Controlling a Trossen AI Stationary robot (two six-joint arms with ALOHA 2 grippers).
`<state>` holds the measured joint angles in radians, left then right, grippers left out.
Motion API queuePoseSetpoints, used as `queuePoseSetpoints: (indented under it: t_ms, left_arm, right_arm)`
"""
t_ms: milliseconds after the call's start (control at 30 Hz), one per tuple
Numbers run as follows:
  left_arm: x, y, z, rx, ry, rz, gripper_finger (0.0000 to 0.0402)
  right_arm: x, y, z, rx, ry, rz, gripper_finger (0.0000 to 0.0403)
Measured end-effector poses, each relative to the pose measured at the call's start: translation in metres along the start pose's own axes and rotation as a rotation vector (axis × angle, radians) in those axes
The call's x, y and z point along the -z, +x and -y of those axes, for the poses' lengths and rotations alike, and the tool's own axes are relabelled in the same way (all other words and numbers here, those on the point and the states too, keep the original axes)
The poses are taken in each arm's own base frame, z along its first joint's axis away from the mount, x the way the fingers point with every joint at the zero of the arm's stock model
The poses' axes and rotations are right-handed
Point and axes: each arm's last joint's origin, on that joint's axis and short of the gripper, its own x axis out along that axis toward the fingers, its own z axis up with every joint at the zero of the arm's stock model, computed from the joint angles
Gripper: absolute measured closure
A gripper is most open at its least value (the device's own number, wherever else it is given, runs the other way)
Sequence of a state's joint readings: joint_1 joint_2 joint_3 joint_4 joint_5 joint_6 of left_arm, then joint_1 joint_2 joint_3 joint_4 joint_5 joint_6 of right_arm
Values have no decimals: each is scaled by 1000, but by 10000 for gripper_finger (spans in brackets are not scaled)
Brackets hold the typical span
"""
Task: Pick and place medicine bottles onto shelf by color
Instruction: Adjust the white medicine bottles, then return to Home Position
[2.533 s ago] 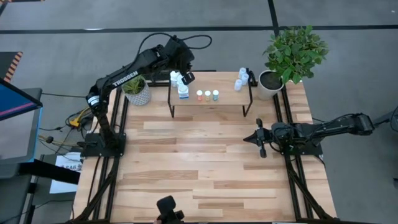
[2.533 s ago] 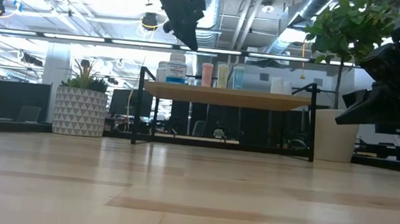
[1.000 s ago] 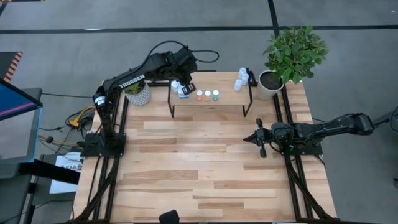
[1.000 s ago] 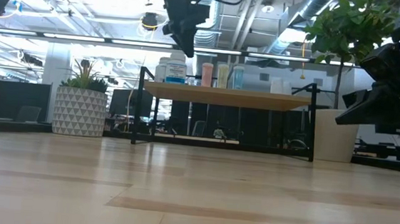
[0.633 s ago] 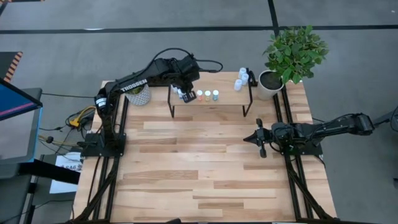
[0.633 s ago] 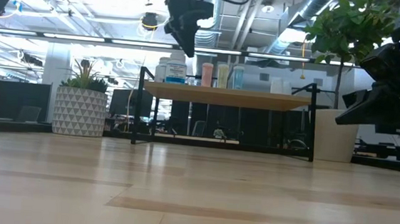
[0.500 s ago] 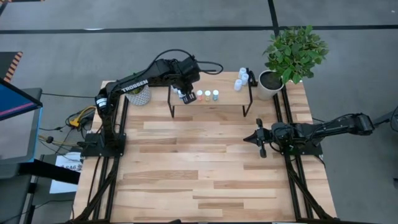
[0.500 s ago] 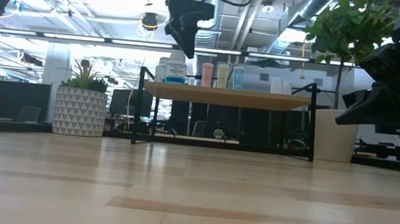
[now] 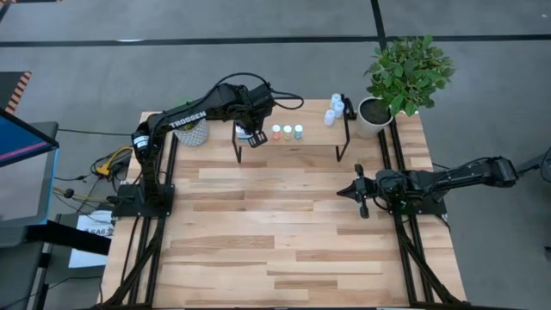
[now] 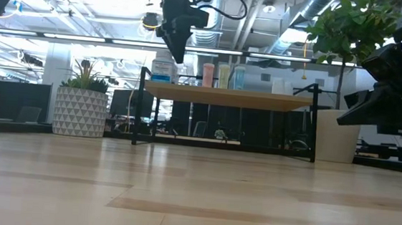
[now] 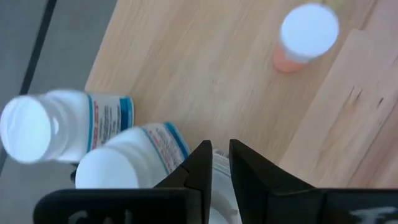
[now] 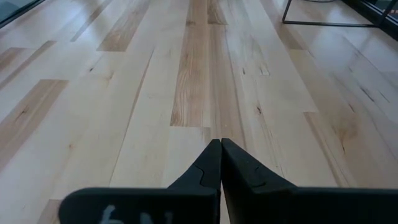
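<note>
My left gripper (image 11: pixel 221 163) hangs over the shelf's (image 9: pixel 310 138) left end, fingers drawn nearly together with only a thin slot between them. A white cap shows just under the tips, but I cannot tell whether I am pinching it or merely hovering over it.

The risk here is crowding. Two white bottles (image 11: pixel 56 127) stand just beside my fingers, one almost touching the left finger (image 11: pixel 193 168). If I swing sideways or drop without lining up, I judge I would knock one into the other or off the shelf edge, which runs close by them. A narrow slot also means any bottle I hold is gripped by its rim only, and could tip.

The orange bottle (image 11: pixel 305 37) stands farther ahead of my tips, well apart from the whites. From above, it heads a row with two more small bottles (image 9: pixel 293 132); pale ones (image 9: pixel 334 108) sit at the shelf's far right.

My right gripper (image 12: pixel 219 155) waits low over the table, fingers pressed together on nothing.
</note>
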<state>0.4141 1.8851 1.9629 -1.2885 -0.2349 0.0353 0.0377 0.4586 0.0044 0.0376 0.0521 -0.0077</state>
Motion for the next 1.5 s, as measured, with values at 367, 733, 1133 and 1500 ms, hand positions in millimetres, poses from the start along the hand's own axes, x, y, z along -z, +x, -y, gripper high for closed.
queuePoseSetpoints:
  t_ms: [367,733,1133,1500]
  left_arm:
    - [-8,-15,7,-31,16,75,359]
    - [15,-83,9,-100,6,136,359]
    - [123,-114,31,24,22,529,359]
    - [223,-27,53,162,-48,972,359]
  right_arm:
    - [0,0,0,0,0,0,376]
    - [0,0,0,0,0,0,376]
    - [0,0,0,0,0,0,376]
    - [0,0,0,0,0,0,376]
